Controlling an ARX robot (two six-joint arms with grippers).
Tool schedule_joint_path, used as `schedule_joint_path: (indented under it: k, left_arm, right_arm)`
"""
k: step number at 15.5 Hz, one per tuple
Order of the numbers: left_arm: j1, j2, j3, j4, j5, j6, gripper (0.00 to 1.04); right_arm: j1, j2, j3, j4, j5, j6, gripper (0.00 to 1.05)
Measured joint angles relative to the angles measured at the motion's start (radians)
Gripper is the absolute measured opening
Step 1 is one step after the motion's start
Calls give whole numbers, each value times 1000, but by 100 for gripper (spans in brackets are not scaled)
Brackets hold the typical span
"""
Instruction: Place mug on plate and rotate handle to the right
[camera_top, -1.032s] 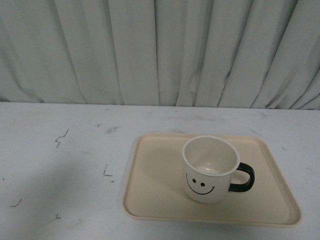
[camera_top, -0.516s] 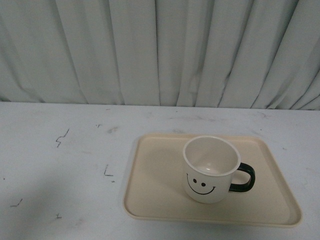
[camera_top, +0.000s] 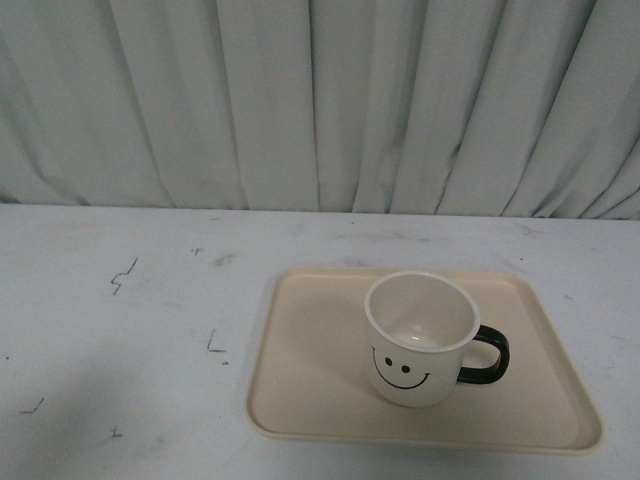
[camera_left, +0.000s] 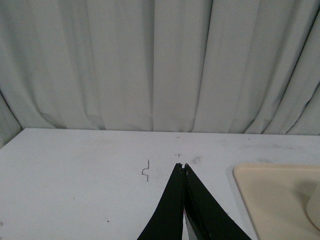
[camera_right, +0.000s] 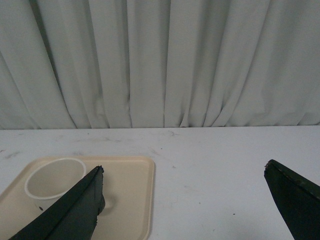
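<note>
The cream mug (camera_top: 418, 340) with a black smiley face stands upright on the beige plate (camera_top: 310, 380), near the plate's middle. Its dark handle (camera_top: 487, 358) sticks out to the right. Neither arm shows in the front view. In the left wrist view my left gripper (camera_left: 182, 166) is shut with nothing in it, above bare table, with the plate's corner (camera_left: 265, 192) off to its side. In the right wrist view my right gripper (camera_right: 184, 169) is wide open and empty; the mug (camera_right: 52, 182) on the plate (camera_right: 132, 195) lies beyond one finger (camera_right: 75, 207), partly hidden by it.
A white table (camera_top: 130, 340) with small dark scuff marks (camera_top: 122, 274) stretches left of the plate. Pleated grey-white curtains (camera_top: 320, 100) hang along the table's far edge.
</note>
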Motion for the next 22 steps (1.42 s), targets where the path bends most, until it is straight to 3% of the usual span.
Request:
schedule_joint_path:
  k: [7, 8, 11, 12, 16, 18, 19, 20, 22]
  left_arm:
    - [0, -137, 0, -144, 0, 0, 2]
    - [0, -243, 1, -299, 3, 0, 2]
    - [0, -287, 1, -303, -1, 0, 2]
    - [0, -287, 1, -294, 0, 0, 9]
    - [0, -287, 1, -299, 0, 0, 56]
    - [0, -287, 1, -299, 0, 0, 85]
    - [0, -287, 1, -299, 0, 1, 97]
    - [0, -287, 1, -299, 0, 1, 98]
    - [0, -287, 1, -299, 0, 1, 98]
  right_arm:
    - [0, 0, 0, 0, 0, 0, 98]
    - [0, 0, 0, 0, 0, 0, 98]
    - [0, 0, 0, 1, 0, 0, 98]
    - [0, 0, 0, 0, 0, 0, 98]
    - [24, 45, 5, 54, 29, 12, 98]
    - [108, 338, 119, 191, 50, 69, 98]
    - [172, 605, 287, 190, 47, 111, 98]
    - [176, 912, 460, 37, -19, 108, 98]
    - [174, 1069, 541, -6, -37, 108, 98]
